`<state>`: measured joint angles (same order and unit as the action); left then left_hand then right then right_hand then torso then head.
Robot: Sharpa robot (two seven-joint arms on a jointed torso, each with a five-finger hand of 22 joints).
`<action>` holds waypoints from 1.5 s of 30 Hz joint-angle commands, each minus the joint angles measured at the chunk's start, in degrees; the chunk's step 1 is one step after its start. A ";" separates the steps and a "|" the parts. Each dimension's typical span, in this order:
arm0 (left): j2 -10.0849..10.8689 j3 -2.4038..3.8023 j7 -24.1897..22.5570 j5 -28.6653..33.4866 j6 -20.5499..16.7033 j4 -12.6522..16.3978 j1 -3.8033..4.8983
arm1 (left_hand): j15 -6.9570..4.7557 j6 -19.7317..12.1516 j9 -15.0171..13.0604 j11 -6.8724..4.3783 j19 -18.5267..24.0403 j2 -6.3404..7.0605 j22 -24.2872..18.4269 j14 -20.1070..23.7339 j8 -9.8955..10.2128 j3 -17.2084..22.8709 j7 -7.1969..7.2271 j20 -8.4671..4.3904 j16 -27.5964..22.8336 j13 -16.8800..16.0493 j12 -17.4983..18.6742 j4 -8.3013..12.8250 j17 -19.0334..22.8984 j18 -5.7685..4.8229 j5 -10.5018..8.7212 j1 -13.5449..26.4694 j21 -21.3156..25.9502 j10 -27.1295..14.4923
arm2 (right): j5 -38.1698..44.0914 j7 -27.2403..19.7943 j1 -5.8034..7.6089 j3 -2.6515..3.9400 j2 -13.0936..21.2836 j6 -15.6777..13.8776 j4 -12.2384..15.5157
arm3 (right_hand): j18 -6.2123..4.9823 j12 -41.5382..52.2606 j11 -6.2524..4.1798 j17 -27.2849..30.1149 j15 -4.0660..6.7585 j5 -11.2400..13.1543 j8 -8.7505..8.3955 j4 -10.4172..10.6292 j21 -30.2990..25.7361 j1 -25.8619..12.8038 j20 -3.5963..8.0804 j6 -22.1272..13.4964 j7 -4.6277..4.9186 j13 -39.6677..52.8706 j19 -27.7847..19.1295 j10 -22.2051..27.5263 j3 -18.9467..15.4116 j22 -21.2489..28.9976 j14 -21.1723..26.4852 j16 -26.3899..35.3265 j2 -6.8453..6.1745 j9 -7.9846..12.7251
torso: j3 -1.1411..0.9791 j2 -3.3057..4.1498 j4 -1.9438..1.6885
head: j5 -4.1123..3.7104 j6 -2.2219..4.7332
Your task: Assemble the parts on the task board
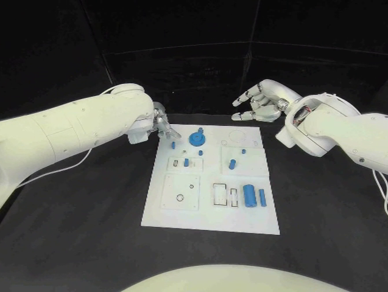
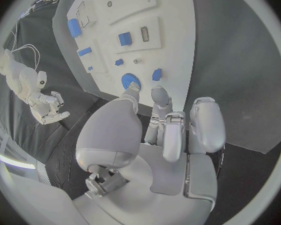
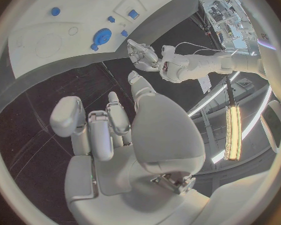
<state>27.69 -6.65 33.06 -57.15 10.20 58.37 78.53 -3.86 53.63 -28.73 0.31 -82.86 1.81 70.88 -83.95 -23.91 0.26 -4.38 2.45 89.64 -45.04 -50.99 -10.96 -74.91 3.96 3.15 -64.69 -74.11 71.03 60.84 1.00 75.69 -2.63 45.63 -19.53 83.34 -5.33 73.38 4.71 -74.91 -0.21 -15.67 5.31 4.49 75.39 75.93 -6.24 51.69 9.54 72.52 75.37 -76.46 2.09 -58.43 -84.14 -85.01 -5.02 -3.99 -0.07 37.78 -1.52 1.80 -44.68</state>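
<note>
The white task board [image 1: 213,207] lies in the middle of the table. A blue gear [image 1: 197,139] stands near its far left corner, with a small blue part [image 1: 175,145] beside it. My left hand [image 1: 161,129] hovers at that corner, its fingertips just short of the small part [image 2: 157,74] and the gear [image 2: 130,80], holding nothing. My right hand [image 1: 259,100] is raised beyond the board's far edge, fingers apart and empty. The right wrist view shows the board [image 3: 53,30], the gear [image 3: 103,35] and my left hand [image 3: 140,52].
Two blue cylinders [image 1: 249,196] [image 1: 262,197] lie side by side at the board's near right. Small blue parts [image 1: 187,162] [image 1: 232,163] sit mid-board. Black table surrounds the board, and black curtains close off the back.
</note>
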 commanded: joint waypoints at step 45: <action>-4.81 -0.07 -2.41 -5.44 4.59 -6.43 -1.90 | 0.12 2.06 1.99 -0.43 -0.73 -2.35 1.92 -6.05 0.41 -3.48 0.17 0.05 0.36 -0.02 -0.94 -0.62 -15.09 0.12 -0.09 -2.82 -1.27 0.43 | 0.02 -0.44 0.11 0.04 -0.88 -0.03 -0.45 | -0.73 -0.19 -0.21 -5.44 0.23 -0.29 0.24 -0.01 -0.30 -0.37 0.21 0.17 0.01 -0.06 -0.22 0.29 -0.34 0.05 -3.71 0.27 0.39 -0.05 | -0.04 -0.14 -0.05 | 0.08 -0.61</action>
<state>22.97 -6.75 31.36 -62.13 14.37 52.00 76.56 -3.87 55.39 -26.82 0.09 -83.27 -0.52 72.75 -83.95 -23.59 -3.00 -4.29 2.46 89.64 -45.05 -51.72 -11.69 -74.90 3.96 3.15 -67.02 -75.06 71.25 60.84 0.95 75.69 -2.63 44.80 -19.50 82.86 -5.33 73.38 4.71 -74.94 -0.21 -15.67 5.31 4.48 75.40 75.93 -6.24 51.69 9.54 72.53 75.37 -76.46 2.10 -58.44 -84.14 -85.01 -5.02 -3.99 -0.14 37.64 -1.60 1.89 -45.30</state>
